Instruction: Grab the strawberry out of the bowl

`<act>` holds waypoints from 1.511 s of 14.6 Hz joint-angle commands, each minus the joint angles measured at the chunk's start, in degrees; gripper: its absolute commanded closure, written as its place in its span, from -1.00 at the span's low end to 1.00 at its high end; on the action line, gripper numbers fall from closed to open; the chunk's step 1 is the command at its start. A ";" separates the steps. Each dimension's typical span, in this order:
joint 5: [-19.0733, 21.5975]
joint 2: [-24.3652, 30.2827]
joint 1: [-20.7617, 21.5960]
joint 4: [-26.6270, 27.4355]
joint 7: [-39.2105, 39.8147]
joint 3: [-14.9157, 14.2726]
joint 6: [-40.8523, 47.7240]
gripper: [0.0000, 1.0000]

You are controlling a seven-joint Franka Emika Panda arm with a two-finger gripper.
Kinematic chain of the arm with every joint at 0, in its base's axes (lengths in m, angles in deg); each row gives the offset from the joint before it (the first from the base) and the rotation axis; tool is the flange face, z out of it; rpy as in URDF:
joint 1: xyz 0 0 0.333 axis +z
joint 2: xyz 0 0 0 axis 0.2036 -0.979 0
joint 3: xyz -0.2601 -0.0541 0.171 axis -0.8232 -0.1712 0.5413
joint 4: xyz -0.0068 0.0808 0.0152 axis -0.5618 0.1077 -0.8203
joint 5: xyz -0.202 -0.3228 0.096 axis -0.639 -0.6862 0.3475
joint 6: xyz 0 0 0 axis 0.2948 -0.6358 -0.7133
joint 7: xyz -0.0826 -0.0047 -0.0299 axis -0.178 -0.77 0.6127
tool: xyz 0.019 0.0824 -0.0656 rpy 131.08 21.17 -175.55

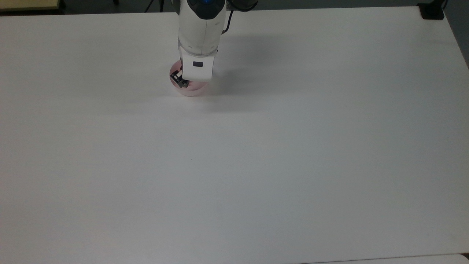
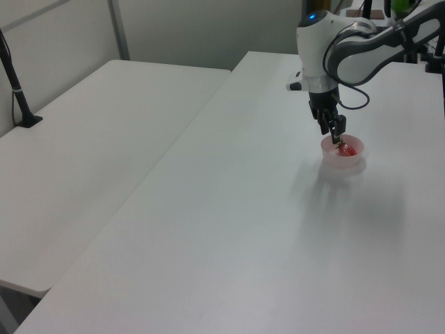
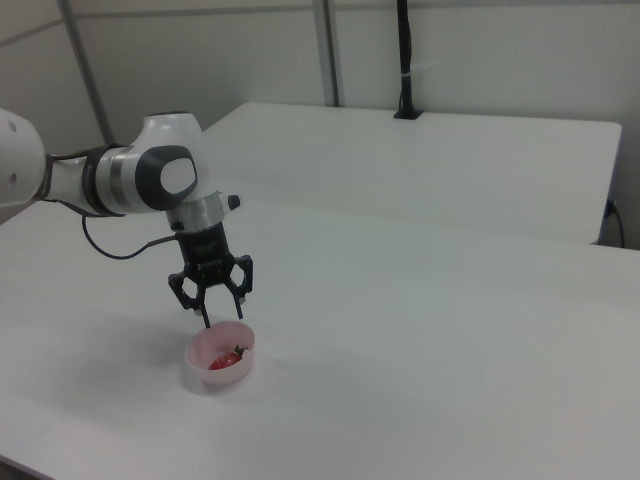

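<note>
The pale pink bowl [image 3: 221, 358] stands on the white table, and the red strawberry [image 3: 228, 358] lies inside it. The left view shows the same strawberry [image 2: 350, 149] in the bowl [image 2: 342, 158]. My gripper [image 3: 206, 320] hangs just above the bowl's rim on the right view's left side, pointing straight down. Its fingers are apart with nothing between them. In the top view the gripper [image 1: 180, 79] and wrist cover most of the bowl [image 1: 193, 90].
The white table [image 1: 234, 165] stretches wide around the bowl. A second white table [image 2: 83, 146] stands alongside in the left view, with a black post [image 2: 17, 90] on it. A black post [image 3: 405, 60] also rises at the back of the right view.
</note>
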 commanded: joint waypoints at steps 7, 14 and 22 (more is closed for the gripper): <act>-3.84 -0.27 1.05 2.45 8.23 -2.69 0.45 0.28; -5.25 -0.53 1.49 3.86 9.83 -3.57 0.19 0.43; -5.34 -0.36 1.57 3.86 9.65 -3.57 0.72 1.00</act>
